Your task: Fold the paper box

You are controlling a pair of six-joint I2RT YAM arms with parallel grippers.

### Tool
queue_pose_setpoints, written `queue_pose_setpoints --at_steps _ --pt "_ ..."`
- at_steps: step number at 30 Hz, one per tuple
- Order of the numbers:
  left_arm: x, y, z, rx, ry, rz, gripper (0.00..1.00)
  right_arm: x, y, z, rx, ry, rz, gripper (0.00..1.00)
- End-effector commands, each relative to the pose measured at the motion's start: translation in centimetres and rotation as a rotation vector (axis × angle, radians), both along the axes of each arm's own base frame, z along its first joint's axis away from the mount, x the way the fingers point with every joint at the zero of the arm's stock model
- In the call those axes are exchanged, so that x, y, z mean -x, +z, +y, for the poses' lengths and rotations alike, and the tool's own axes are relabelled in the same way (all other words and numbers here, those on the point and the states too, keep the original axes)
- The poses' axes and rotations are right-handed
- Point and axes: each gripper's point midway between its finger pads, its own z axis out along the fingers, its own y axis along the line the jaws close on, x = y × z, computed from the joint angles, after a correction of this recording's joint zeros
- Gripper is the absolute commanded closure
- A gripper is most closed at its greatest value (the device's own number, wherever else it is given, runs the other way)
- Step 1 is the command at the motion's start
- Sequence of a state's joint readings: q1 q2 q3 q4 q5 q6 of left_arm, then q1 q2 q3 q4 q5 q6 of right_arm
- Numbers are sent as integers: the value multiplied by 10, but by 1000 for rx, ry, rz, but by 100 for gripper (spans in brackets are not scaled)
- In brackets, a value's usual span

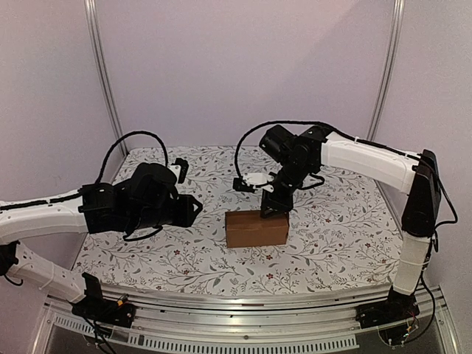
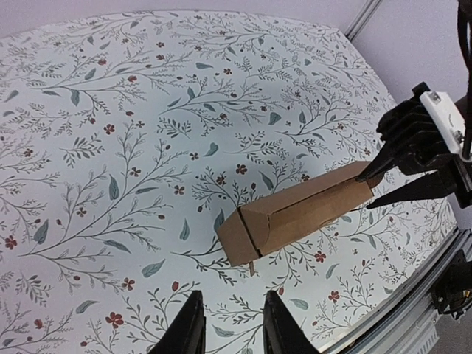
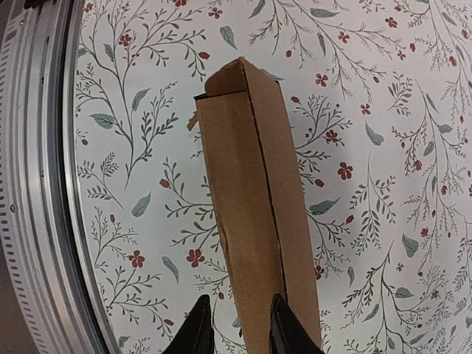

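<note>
Two black two-finger grippers work over a tabletop (image 1: 332, 243) covered in a white cloth printed with grey-green sprigs and small red flowers. Near its middle lies the paper box (image 1: 254, 230), a plain brown cardboard oblong already folded into a closed shape. It rests flat with its long side across the top view.

The left wrist view shows the box (image 2: 295, 217) at a slant. A dark seam runs down its near end, and a small bit of cardboard pokes out by the bottom corner. In the right wrist view the box (image 3: 251, 192) runs lengthwise away from the camera, with a crease line along its top face.

The right gripper (image 1: 274, 210) comes down onto the right-hand part of the box top. From the left wrist camera, the right gripper (image 2: 372, 186) has one fingertip on the box's far upper corner and the other just beside that end. Its own camera shows the right gripper (image 3: 240, 313) with fingers a little apart. One finger lies over the cardboard and the other just off its side, with a sliver of cloth between. Whether they squeeze the box I cannot tell.

The left gripper (image 1: 196, 209) hangs to the left of the box, apart from it. Its wrist view shows the left gripper (image 2: 230, 313) spread, with only cloth between the fingers.

A ribbed aluminium rail (image 1: 243, 306) runs along the near edge.
</note>
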State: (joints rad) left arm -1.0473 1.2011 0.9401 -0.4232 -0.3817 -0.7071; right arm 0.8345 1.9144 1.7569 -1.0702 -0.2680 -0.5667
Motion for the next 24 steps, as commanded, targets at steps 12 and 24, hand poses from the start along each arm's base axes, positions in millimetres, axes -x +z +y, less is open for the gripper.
queue_pose_setpoints --at_steps 12,24 --pt "-3 1 19 -1 40 -15 68 -15 1 11 34 12 -54 70" --pt "-3 1 20 -4 35 -13 68 -17 -13 8 74 34 -52 72"
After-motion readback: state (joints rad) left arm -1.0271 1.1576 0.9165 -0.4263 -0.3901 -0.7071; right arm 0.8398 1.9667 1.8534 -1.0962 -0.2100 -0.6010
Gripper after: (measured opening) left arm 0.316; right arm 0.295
